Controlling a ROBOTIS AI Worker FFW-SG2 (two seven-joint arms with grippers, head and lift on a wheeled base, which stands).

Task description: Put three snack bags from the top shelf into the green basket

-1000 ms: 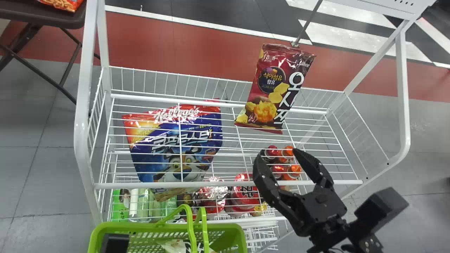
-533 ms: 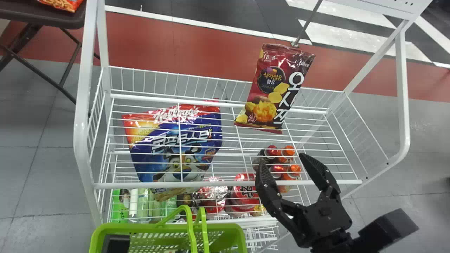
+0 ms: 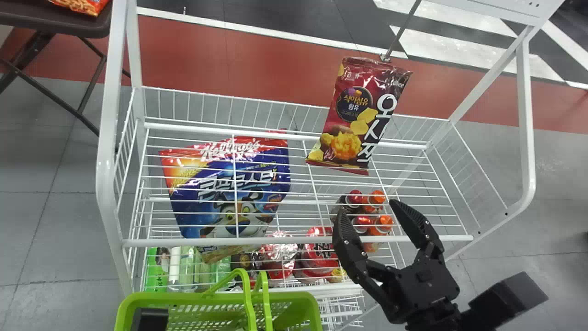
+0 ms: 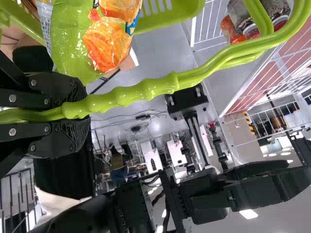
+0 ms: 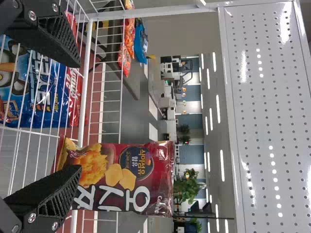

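One white wire rack (image 3: 104, 156), with green basket (image 3: 183, 297) at its front, blue bag (image 3: 229, 184) seen through its wires, dark red snack bag (image 3: 363, 119) hung on a metal hook (image 3: 398, 34), right gripper (image 3: 367, 208) empty, fingers well apart, and left gripper (image 3: 150, 319) closed around the basket's handle (image 4: 146, 91).

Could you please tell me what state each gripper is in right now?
Left gripper: closed on the green basket handles.
Right gripper: open, with nothing between its fingers.

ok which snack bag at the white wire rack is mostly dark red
The glossy dark red bag picturing yellow chips, on the right in the head view; the blue cartoon-tiger bag is left of it.
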